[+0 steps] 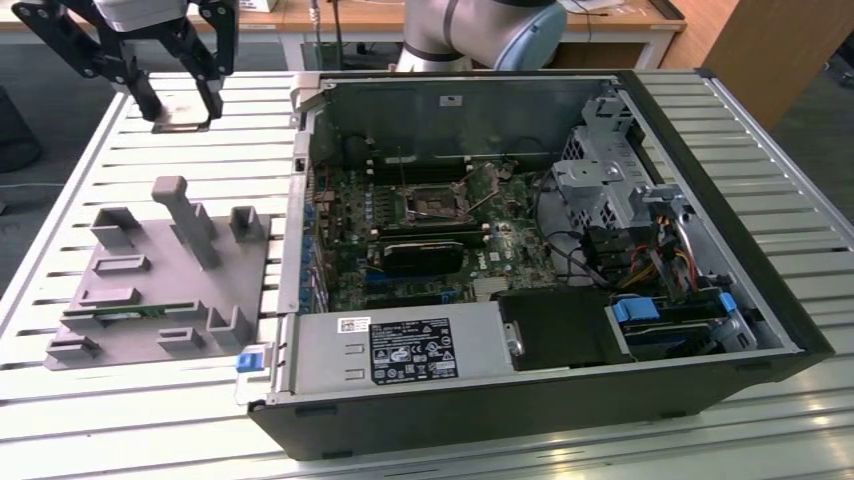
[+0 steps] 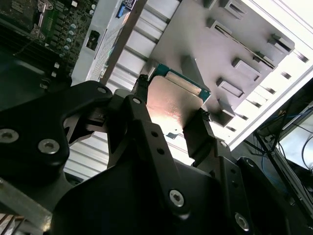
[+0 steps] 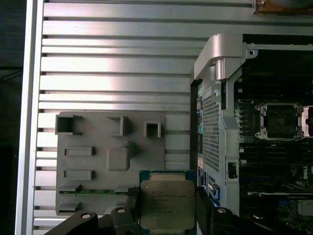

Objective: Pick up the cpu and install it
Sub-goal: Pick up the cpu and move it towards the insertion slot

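The cpu (image 1: 183, 124) is a flat square chip with a silver top and a green rim. It hangs above the slatted table at the exterior view's far left, beyond the grey fixture. My gripper (image 1: 180, 103) is shut on it, one black finger on each side edge. In both wrist views the chip (image 3: 167, 203) (image 2: 173, 103) sits level between the fingers (image 3: 203, 209) (image 2: 142, 117). The empty cpu socket (image 1: 434, 201) (image 3: 279, 120) lies open on the motherboard inside the computer case, off to the exterior view's right of the gripper.
A grey fixture tray (image 1: 147, 270) (image 3: 112, 161) with raised holders lies below the gripper, and a green memory stick (image 3: 93, 192) rests in it. The open computer case (image 1: 534, 330) has a raised side wall (image 3: 212, 122). A black block (image 1: 420, 256) sits near the socket.
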{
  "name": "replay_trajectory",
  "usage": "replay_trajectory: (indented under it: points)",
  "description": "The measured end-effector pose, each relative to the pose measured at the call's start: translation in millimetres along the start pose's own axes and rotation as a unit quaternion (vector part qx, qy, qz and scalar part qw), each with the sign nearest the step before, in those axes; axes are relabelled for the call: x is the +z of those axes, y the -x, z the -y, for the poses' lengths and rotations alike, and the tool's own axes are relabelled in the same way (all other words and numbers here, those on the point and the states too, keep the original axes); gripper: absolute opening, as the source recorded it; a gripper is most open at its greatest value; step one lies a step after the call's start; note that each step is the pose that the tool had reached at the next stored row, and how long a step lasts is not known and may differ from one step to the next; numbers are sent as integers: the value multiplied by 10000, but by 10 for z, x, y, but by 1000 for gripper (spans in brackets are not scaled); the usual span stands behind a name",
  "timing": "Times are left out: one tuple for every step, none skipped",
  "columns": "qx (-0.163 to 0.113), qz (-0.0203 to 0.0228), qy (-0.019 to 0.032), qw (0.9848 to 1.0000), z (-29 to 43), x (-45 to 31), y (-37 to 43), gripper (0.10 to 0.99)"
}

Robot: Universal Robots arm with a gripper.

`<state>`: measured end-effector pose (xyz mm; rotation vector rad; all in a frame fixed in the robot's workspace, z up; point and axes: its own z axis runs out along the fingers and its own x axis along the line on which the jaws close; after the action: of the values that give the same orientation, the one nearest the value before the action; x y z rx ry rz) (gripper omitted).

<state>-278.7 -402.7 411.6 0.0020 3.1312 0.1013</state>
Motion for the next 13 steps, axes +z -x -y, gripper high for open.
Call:
replay_trajectory:
  points:
    - [0,0,0,10000,0,0,11,541]
    - [0,0,0,10000,-1,0,21,541]
    - [0,0,0,10000,-1,0,32,541]
    - [0,0,0,10000,-1,0,43,541]
    - [0,0,0,10000,-1,0,54,541]
    - [0,0,0,10000,-2,1,65,541]
    - [0,0,0,10000,-2,1,76,541]
    - [0,0,0,10000,-2,1,87,541]
    - [0,0,0,10000,-2,1,99,541]
    - [0,0,0,10000,-3,1,110,541]
    - [0,0,0,10000,-3,1,121,541]
    - [0,0,0,10000,-3,1,132,541]
    - [0,0,0,10000,-3,1,143,541]
